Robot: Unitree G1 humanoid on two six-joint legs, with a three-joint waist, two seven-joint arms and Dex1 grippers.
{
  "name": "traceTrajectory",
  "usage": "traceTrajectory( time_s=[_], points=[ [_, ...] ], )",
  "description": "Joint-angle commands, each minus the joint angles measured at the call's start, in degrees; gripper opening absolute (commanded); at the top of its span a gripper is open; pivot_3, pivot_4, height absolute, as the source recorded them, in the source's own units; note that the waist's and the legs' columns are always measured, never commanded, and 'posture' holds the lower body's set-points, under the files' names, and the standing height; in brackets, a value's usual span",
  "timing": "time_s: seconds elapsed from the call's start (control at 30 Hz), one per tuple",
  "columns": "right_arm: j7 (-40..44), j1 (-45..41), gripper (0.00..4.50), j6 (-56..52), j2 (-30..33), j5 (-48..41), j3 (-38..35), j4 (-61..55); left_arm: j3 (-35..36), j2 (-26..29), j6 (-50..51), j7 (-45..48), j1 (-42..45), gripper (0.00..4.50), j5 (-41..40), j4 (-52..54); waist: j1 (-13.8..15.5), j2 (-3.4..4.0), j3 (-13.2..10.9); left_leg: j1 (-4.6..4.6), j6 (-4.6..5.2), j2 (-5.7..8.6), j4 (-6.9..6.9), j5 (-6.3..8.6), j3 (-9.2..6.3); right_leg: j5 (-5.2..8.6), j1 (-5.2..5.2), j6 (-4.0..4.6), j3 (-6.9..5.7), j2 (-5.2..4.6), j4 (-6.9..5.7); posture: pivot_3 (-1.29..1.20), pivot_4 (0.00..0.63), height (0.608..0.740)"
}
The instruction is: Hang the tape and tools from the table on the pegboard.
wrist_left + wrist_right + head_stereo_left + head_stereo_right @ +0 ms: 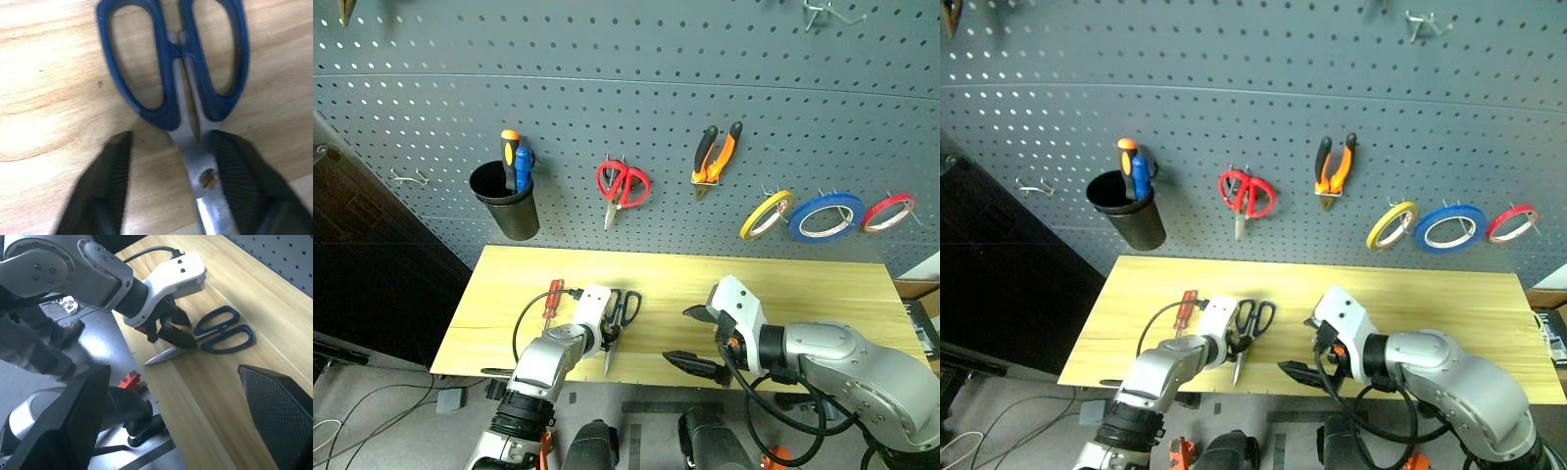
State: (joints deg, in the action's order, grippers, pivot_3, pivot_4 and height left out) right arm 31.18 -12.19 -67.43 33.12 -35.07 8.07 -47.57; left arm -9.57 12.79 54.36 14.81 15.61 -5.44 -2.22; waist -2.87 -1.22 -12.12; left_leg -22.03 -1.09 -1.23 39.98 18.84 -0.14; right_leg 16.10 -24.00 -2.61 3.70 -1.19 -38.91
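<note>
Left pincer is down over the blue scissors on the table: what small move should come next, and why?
Probably finish closing the left pincer on the blue-handled scissors. Its fingers straddle the blades near the pivot screw with a gap on one side, and the scissors lie flat on the table, so lifting now could leave them behind.

The table [803, 294] is light yellowish wood with darker streaks of grain. Near its front edge lie scissors [173, 63] with dark blue handles and bare silver blades, and toward the left edge a screwdriver [551, 297] with a red handle. The pegboard [636, 88] is dark grey, dotted all over with a regular grid of small pale holes. On it hang red-handled scissors [623, 183], orange-and-black-handled pliers [717, 155], a yellow tape ring [766, 214], a blue tape ring [825, 216], a red tape ring [887, 212] and a black cup [504, 202] holding orange and blue handles. The left gripper [171, 186] has black ribbed fingers [105, 186] under a white housing.
</note>
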Motion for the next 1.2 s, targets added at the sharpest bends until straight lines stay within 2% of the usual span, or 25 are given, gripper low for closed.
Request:
traceTrajectory(
  time_s=[0.03,0.13,0.17,0.37,0.53,0.8,0.97,1.2],
  points=[
    [-0.6,-0.3,4.5,1.3,0.1,-1.3,-1.4,-2.6,0.3,1.5,-2.0,-0.3,-0.7,1.26,1.5,-1.6,0.0,0.0,0.0,0.0,0.0,0.0,0.0,0.0,0.0,0.0,0.0,0.0,0.0,0.0,0.0,-0.07,0.22,0.74],
    [-1.0,0.0,4.5,1.5,0.3,-1.6,-1.8,-2.5,0.0,2.9,-5.0,0.9,-0.9,0.31,1.7,-2.2,-0.2,0.0,0.0,0.01,-0.02,-0.02,0.0,-0.01,0.0,0.0,0.0,0.0,-0.01,0.01,-0.02,-0.08,0.218,0.74],
    [-1.1,0.1,4.5,1.5,0.3,-1.7,-2.0,-2.4,0.3,3.4,-6.2,1.5,-1.0,0.23,1.5,-2.8,-0.3,0.0,0.0,0.01,-0.02,-0.02,0.0,-0.01,0.0,0.0,0.0,0.0,0.0,0.01,-0.02,-0.08,0.218,0.74],
    [-2.8,-0.2,4.5,4.1,1.0,0.2,-2.8,-2.2,-0.2,6.5,-14.4,4.8,-0.9,0.23,2.5,-5.9,-0.3,0.0,0.0,0.01,-0.02,-0.02,0.0,-0.01,0.01,0.0,-0.01,0.0,-0.01,-0.01,0.0,-0.08,0.216,0.74],
    [-4.4,-0.3,4.5,9.3,0.8,3.0,-4.1,-2.4,-0.5,9.5,-26.1,7.7,-2.4,0.23,4.2,-4.1,-0.4,0.0,0.0,-0.02,-0.02,-0.04,-0.01,-0.01,0.03,0.0,-0.05,0.0,0.01,-0.01,0.01,-0.09,0.212,0.74],
    [-6.4,1.2,4.5,15.4,0.7,6.0,-4.8,-4.3,4.4,15.1,-51.9,8.9,-12.1,0.23,5.8,5.3,-0.4,0.0,0.0,-0.11,-0.04,-0.13,-0.07,0.0,0.02,0.0,-0.1,0.01,0.14,-0.09,0.11,-0.08,0.203,0.74],
    [-4.2,2.6,4.5,19.9,1.1,5.9,-6.0,-4.0,9.3,16.6,-66.3,10.2,-13.2,0.23,2.8,9.9,-0.3,-0.01,0.0,-0.11,-0.04,-0.16,-0.05,-0.01,0.03,0.0,-0.08,0.03,0.09,-0.09,0.11,-0.06,0.196,0.74],
    [-1.6,1.5,4.5,22.5,2.3,6.0,-8.0,-0.4,10.8,12.9,-66.8,8.7,-7.5,0.23,1.2,12.1,0.3,-0.06,0.0,-0.1,-0.02,-0.08,-0.02,-0.01,0.04,0.0,-0.05,0.03,-0.07,-0.07,0.07,-0.03,0.185,0.74]
  ],
)
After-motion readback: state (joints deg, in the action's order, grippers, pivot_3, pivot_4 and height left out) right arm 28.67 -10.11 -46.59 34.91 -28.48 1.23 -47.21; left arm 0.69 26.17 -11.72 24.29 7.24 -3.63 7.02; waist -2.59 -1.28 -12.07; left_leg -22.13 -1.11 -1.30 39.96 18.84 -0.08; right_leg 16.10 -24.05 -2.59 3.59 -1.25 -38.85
